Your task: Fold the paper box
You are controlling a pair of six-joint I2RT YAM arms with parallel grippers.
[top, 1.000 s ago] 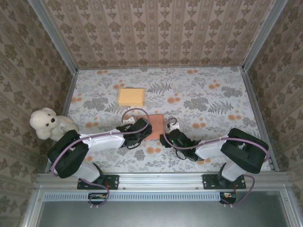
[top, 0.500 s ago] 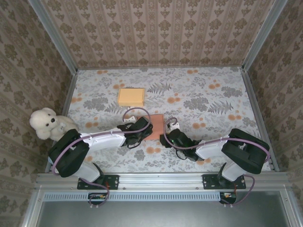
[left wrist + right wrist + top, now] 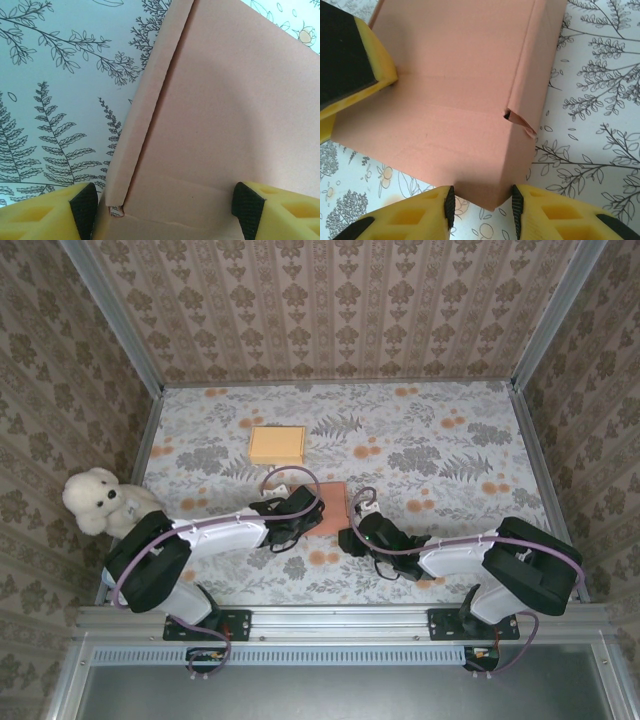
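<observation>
Salmon paper box (image 3: 333, 505) sits mid-fold at the centre of the desk (image 3: 450, 440). The left hand (image 3: 165, 205) straddles it wide open, holding nothing; the right hand (image 3: 482, 205) is part open around 1 corner. Next, probably, the raised side flap (image 3: 142, 125) needs tucking.

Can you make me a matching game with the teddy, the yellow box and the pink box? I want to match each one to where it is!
Things:
1. teddy bear
2. yellow box
3. pink paper box

Places:
A. between the left gripper and the right gripper
B. at the left edge of the table
C. lying alone, farther back than both arms

Right pairs: 1-B, 2-C, 3-A
</observation>
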